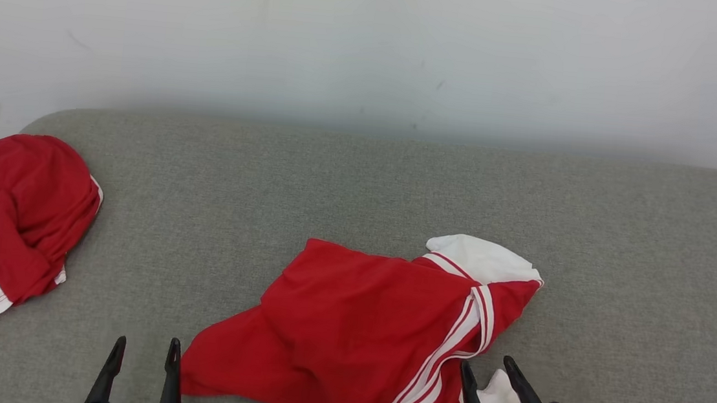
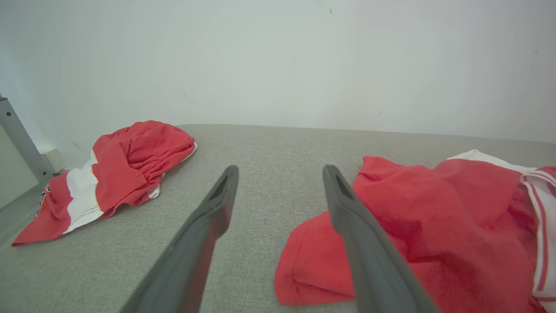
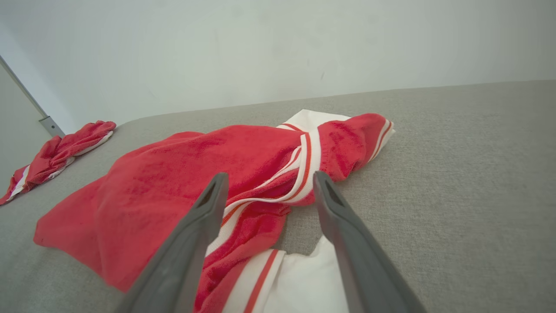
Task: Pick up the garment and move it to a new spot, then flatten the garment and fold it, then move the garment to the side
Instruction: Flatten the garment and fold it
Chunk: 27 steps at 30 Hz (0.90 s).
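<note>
Garment (image 1: 360, 331) lies crumpled at lower centre, so flattening and folding look undone. Left gripper (image 1: 148, 340) and right gripper (image 1: 487, 362) gape wide, empty.

A crumpled red cloth with a broad white band (image 1: 12, 223) lay bunched at the far left edge of the grey fabric-covered surface (image 1: 360, 182), which ran back to a plain white wall (image 1: 372, 47), with a grey metal post (image 2: 22, 138) standing beside that left corner.
</note>
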Motion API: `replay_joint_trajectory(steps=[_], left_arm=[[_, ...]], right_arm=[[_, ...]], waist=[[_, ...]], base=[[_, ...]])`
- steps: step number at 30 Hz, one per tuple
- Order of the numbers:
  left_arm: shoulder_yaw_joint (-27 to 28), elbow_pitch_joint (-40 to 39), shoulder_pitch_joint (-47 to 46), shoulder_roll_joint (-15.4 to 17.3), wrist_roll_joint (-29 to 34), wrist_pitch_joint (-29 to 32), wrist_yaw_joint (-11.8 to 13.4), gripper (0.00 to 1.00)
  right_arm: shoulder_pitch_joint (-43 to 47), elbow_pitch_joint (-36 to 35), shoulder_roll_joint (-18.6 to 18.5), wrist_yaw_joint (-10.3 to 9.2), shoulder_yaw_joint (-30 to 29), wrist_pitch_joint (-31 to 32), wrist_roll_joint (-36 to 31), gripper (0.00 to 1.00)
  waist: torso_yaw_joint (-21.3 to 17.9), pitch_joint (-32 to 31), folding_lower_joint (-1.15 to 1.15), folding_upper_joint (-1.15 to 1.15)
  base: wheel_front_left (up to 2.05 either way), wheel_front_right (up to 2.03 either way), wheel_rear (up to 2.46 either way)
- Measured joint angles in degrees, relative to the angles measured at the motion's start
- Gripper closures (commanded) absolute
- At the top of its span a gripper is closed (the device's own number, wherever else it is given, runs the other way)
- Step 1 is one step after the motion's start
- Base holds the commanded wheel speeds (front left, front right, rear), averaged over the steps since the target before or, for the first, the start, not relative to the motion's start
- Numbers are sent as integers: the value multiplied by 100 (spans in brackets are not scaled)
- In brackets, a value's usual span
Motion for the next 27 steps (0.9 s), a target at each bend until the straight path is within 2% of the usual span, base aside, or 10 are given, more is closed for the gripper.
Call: replay_joint_trajectory(steps=[8,10,11,12,13,14,27], left_arm=[[-297,157,120,-5,-246,0,153,0],[-531,229,127,-5,-387,0,249,0],[-552,236,102,-7,-400,0,264,0],[-572,236,78,-7,-419,0,277,0],[-582,235,69,-5,-425,0,289,0],[-592,236,67,-7,-431,0,292,0],[-609,242,-51,-7,-532,0,336,0]], right_arm=[[-787,1172,-3,0,-348,55,-99,0],[-1738,2394,-18,0,-699,331,-611,0],[-1823,2550,-37,0,-739,380,-705,5],[-1889,2668,-49,0,-799,370,-749,53],[-1952,2752,-55,0,-847,332,-753,91],[-2011,2829,-67,0,-876,294,-790,100],[-3129,3020,-402,0,-901,41,-905,100]], waist=[[244,-45,0,0],[437,79,1,0],[462,94,1,0],[488,110,1,0],[510,125,1,0],[531,140,1,0],[560,327,1,1]], base=[[0,0,0],[0,0,0],[0,0,0],[0,0,0],[0,0,0],[0,0,0],[0,0,0]])
